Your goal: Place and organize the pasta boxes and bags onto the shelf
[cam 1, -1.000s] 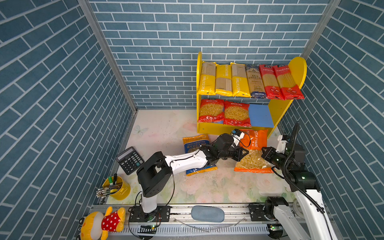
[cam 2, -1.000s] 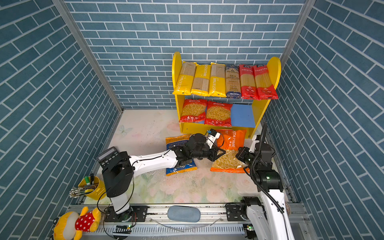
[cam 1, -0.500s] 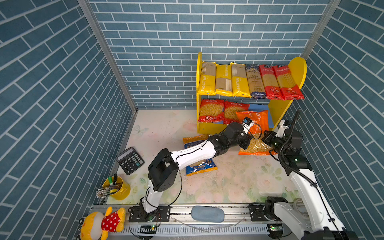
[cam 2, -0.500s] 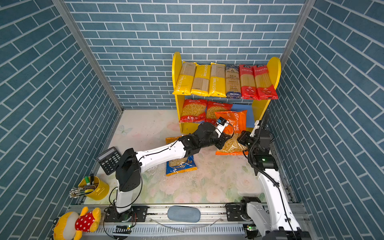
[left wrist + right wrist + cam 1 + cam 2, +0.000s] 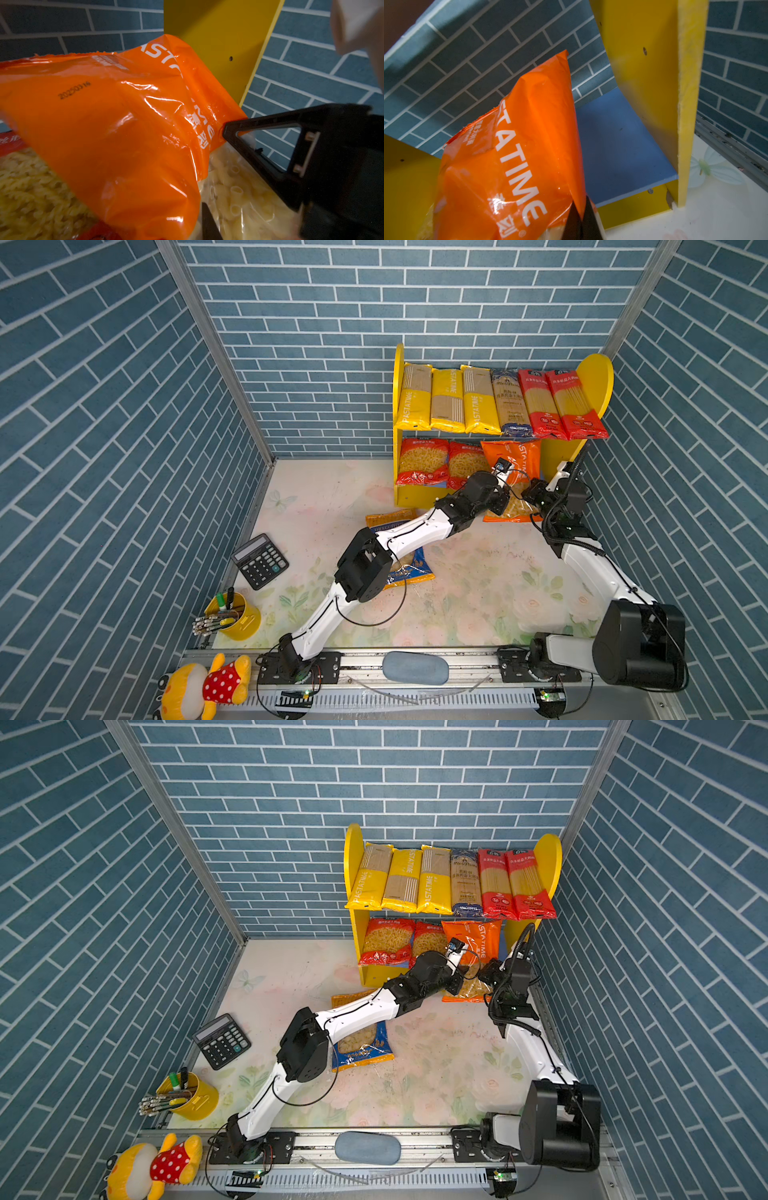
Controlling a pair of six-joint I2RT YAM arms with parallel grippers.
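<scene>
leaning orange bag [image 5: 519, 460], top toward shelf [image 5: 596, 377]

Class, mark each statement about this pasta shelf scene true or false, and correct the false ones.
1. Six long pasta packs lie on the shelf's top tier. True.
2. The orange bag lies untouched on the table. False: the left gripper and right gripper both hold it at the lower tier.
3. A blue pasta bag lies on the table under the left arm. True.
4. The calculator sits on the shelf. False: it lies on the table.
</scene>
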